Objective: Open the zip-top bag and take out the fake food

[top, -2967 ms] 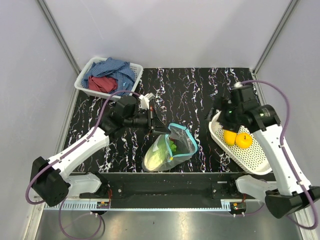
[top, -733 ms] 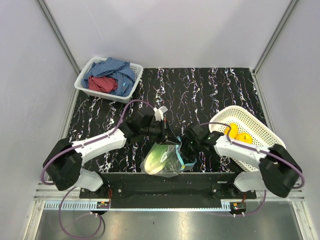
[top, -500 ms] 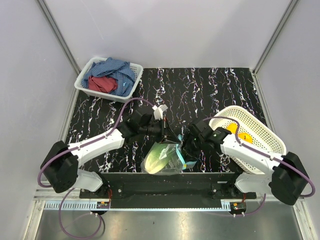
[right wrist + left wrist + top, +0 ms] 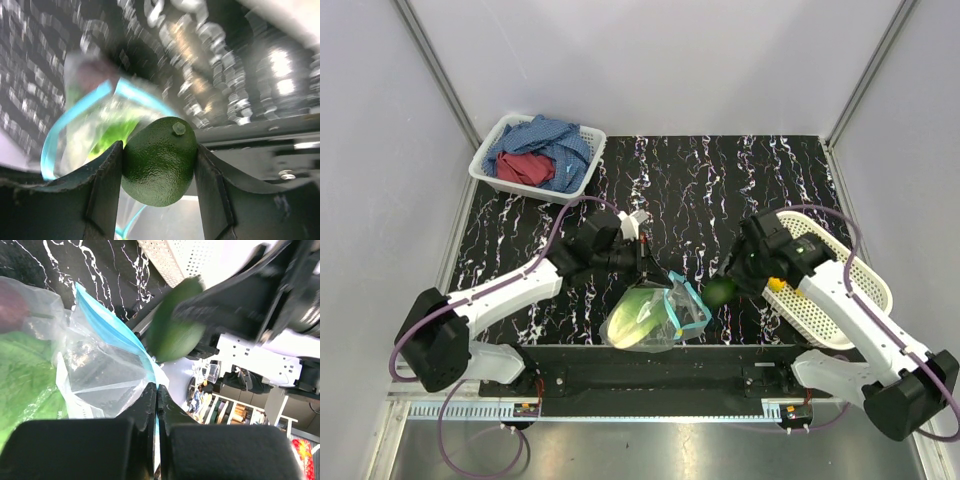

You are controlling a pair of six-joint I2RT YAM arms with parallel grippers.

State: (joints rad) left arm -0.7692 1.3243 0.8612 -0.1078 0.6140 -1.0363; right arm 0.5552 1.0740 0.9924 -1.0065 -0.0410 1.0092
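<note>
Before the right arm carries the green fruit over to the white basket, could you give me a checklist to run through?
1. Green fruit gripped: ok, the right gripper presses both its sides.
2. Fruit clear of the bag: ok, it hangs outside the mouth.
3. Bag anchored: ok, the left gripper is shut on its edge by the blue strip.
4. Room in the white basket: cannot tell, the right arm covers part of it.
5. Bag emptied: not ok, lettuce and a purple piece are inside.

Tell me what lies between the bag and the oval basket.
The right tool, gripping a green food piece; the top view shows it.
</note>
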